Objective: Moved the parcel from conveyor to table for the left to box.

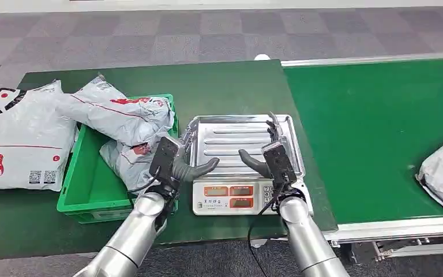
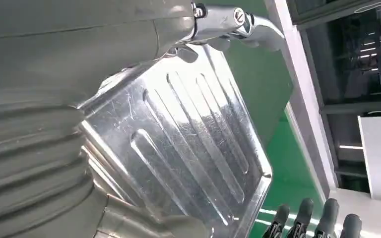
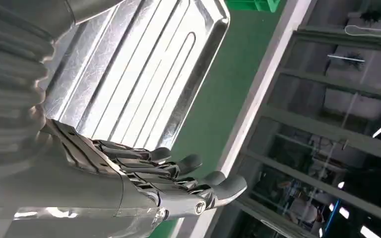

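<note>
Parcels (image 1: 128, 118) fill green crate (image 1: 86, 193); scale tray (image 1: 231, 138) bare.

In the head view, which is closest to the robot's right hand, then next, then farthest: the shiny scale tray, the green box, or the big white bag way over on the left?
From the right hand:
1. Scale tray, right under and beside the hand, in the middle.
2. Green box, left of the scale, holding parcels.
3. Big white bag, flat on the table at the far left.
</note>
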You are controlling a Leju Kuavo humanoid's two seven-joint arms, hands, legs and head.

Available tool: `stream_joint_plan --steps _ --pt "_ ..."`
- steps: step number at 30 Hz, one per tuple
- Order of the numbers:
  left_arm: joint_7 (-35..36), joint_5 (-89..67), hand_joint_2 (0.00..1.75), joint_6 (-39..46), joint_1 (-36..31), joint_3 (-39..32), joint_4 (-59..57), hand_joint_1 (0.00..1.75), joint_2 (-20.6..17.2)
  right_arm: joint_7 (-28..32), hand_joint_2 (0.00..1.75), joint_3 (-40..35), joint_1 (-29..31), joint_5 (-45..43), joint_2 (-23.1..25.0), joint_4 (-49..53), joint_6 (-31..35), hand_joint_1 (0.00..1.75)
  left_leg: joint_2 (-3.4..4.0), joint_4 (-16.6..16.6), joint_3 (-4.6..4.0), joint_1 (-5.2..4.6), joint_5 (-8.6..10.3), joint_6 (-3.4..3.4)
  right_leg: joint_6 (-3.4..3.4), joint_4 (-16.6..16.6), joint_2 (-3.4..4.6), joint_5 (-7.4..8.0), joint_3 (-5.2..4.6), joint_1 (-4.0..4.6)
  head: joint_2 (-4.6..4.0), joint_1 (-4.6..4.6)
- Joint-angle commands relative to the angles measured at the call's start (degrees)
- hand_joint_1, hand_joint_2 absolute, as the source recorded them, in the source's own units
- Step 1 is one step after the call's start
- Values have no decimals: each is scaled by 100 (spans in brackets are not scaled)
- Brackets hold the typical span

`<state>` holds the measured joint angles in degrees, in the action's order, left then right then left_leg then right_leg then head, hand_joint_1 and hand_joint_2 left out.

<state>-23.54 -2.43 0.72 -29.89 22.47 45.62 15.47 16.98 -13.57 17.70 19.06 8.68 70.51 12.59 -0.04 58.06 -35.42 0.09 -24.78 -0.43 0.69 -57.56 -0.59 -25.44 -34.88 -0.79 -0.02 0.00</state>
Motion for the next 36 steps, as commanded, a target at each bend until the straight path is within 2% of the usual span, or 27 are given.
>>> stream_joint_plan --steps 1,16,21,25,32,36 --pt "35 -51 175 24 25 23 8 0 -127 -38 175 -69 118 7 -26 -233 -52 0 11 -9 20 3 -4 -1 -4 12 14 1 18 3 2 0" --pt "75 -73 175 33 89 -74 98 0 -143 -132 175 61 282 5 -62 -546 -11 0 11 -7 15 2 -3 -1 -3 9 14 2 13 2 2 0" --pt "57 -90 175 94 109 -64 129 0 -139 -101 175 358 251 -38 -139 -642 118 0 5 -8 17 3 -2 -1 -3 12 8 1 18 3 2 0" --pt "50 -104 175 127 205 -113 352 0 -172 -214 175 768 -20 275 -296 -620 359 0 -8 -11 21 3 -1 0 -2 16 -4 -1 25 3 0 0" --pt "50 -102 175 111 237 -155 379 0 -165 -354 175 892 -46 556 -280 -605 467 0 1 -5 12 2 -6 3 -3 9 6 0 13 3 2 0" --pt "52 -107 175 101 328 -177 490 0 -174 -461 175 1348 -74 726 -640 -712 594 0 -10 -16 26 1 -3 3 -3 19 -6 -2 28 2 2 0"
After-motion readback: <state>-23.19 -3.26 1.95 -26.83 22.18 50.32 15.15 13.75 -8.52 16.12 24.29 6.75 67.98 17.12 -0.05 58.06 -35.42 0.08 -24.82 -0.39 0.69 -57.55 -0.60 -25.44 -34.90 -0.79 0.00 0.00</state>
